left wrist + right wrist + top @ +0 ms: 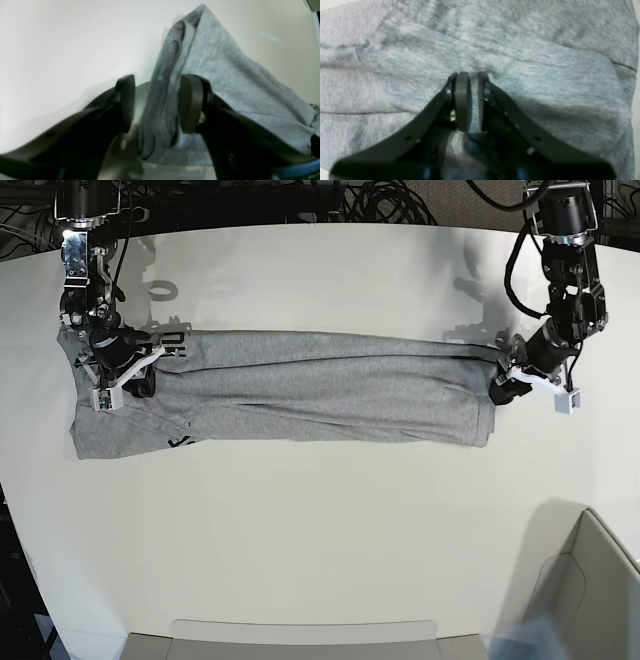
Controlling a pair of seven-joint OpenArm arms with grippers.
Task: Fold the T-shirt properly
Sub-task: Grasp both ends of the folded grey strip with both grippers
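Note:
The heather-grey T-shirt (320,390) lies folded into a long band across the white table (320,520), with bits of black lettering showing at its left end. My left gripper (503,388) is at the band's right end. In the left wrist view it (158,80) is open, with a loose upright fold of the T-shirt (225,75) between its pads. My right gripper (140,380) sits on the band's left end. In the right wrist view it (470,75) presses down into the T-shirt (545,75), jaws almost together with a thin strip of cloth between them.
A grey bin (590,590) stands at the front right corner. A flat pale tray (300,640) lies along the front edge. Black cables (380,200) run behind the table's far edge.

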